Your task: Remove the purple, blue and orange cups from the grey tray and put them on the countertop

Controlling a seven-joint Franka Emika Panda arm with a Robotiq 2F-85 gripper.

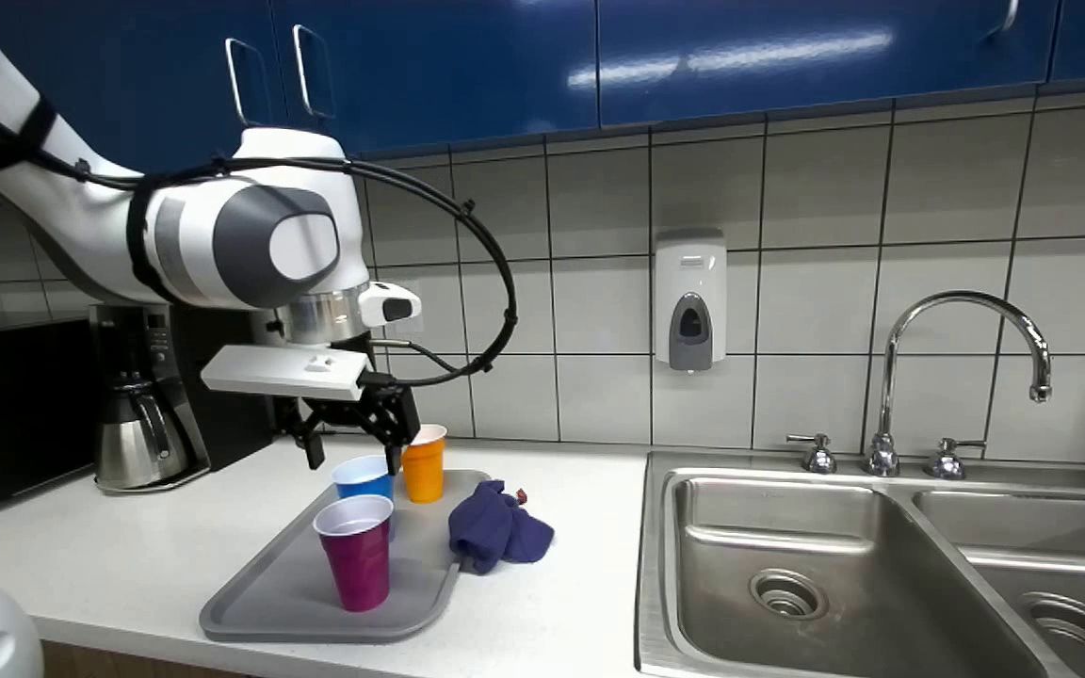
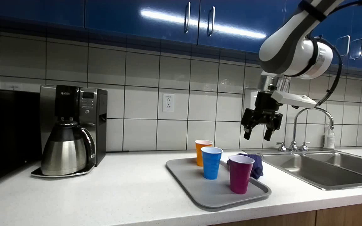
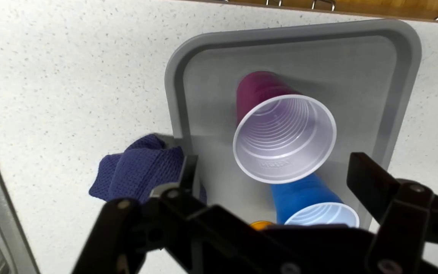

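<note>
The purple cup stands upright near the front of the grey tray. The blue cup stands behind it, and the orange cup stands at the back. An exterior view also shows the purple cup, blue cup and orange cup on the tray. In the wrist view the purple cup is fully visible. The blue cup is partly hidden, and the orange cup is mostly hidden by the gripper. My gripper is open and empty above the cups, touching none.
A dark blue cloth lies against the tray's edge on the sink side. The steel sink is set in the white countertop. A coffee maker and a dark microwave stand at the opposite side, under blue cabinets.
</note>
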